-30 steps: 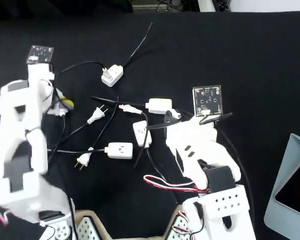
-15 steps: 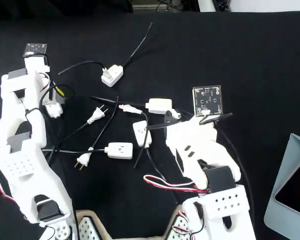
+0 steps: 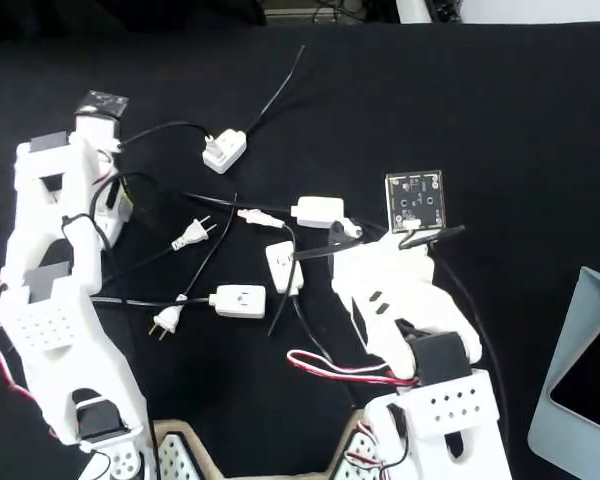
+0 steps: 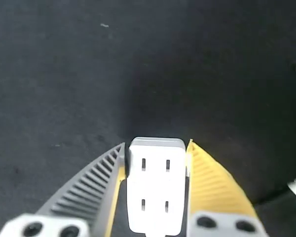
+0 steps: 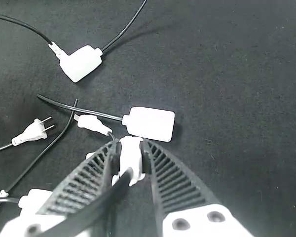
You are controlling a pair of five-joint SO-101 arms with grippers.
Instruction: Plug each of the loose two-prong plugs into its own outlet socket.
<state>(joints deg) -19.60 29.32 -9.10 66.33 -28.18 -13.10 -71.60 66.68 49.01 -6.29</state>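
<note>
Tabletop [image 3: 500, 110]: a black, matte surface runs across your whole working area.
Far socket [image 3: 224, 150]: lies flat, with black cord attached.
Centre socket [image 3: 317, 211]: lies flat, with a small white plug [image 3: 255, 215] near it.
Near socket [image 3: 238, 299]: lies flat.
Loose plugs: look between the far and near sockets for the upper plug [image 3: 190, 234] and lower plug [image 3: 163, 322], apart from each other.
Grey bin [image 3: 570, 320]: sits at the right edge.

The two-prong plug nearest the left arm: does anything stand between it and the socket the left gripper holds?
Yes, a black cord. Between the plug and the socket in the left gripper lies the plug's own cord on the black table. More dark cords may hide there.
</note>
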